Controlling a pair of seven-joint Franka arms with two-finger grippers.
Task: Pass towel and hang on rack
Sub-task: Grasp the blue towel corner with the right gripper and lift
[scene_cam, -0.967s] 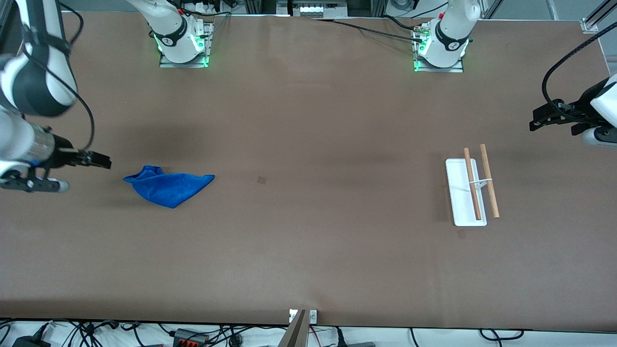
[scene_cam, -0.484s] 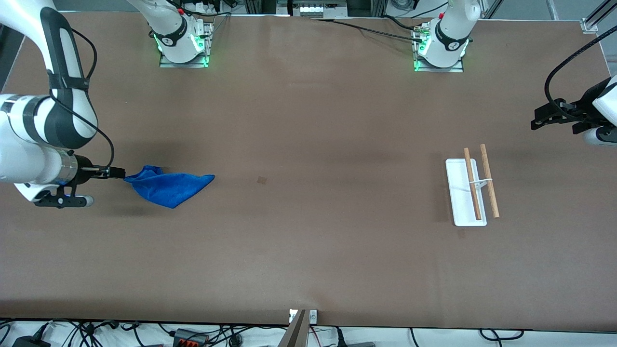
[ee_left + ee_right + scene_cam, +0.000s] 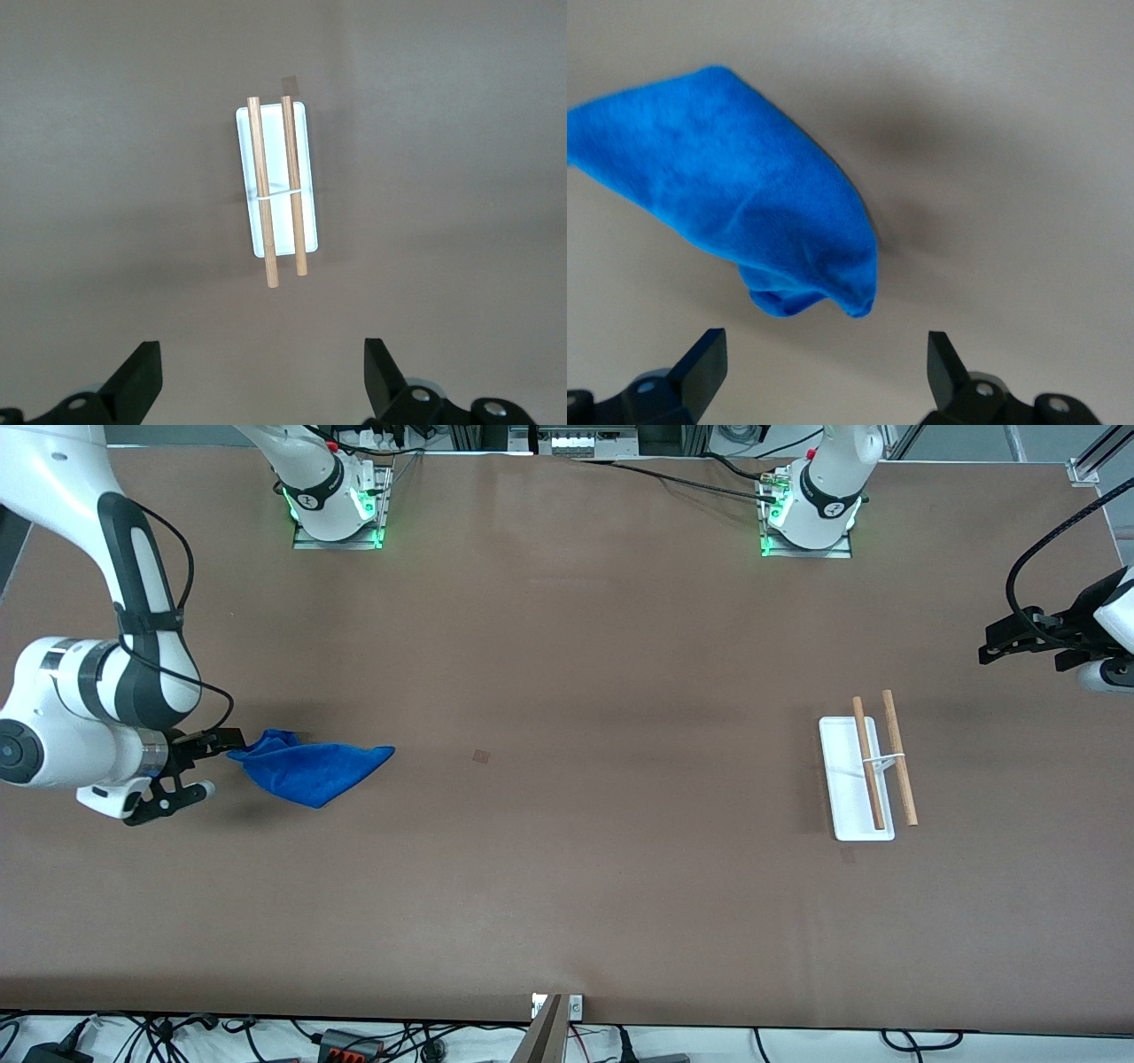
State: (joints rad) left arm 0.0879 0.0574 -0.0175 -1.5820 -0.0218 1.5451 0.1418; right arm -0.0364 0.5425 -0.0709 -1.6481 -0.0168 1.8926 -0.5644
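Note:
A crumpled blue towel [image 3: 306,765] lies on the brown table toward the right arm's end; it also shows in the right wrist view [image 3: 744,204]. My right gripper [image 3: 221,742] is open, still in the air above the towel's end corner, with nothing between its fingers. The rack [image 3: 868,773], a white base with two wooden rods, stands toward the left arm's end and also shows in the left wrist view [image 3: 276,190]. My left gripper [image 3: 997,642] is open and empty, up in the air above the table's end, past the rack.
The brown table [image 3: 567,868] is bare between the towel and the rack. A small dark square mark [image 3: 481,756] sits on the table near the middle. Cables hang below the front edge.
My right arm has swung in toward the towel and lowered, bringing its gripper closer above the towel's corner. The towel, rack and left gripper have hardly moved.

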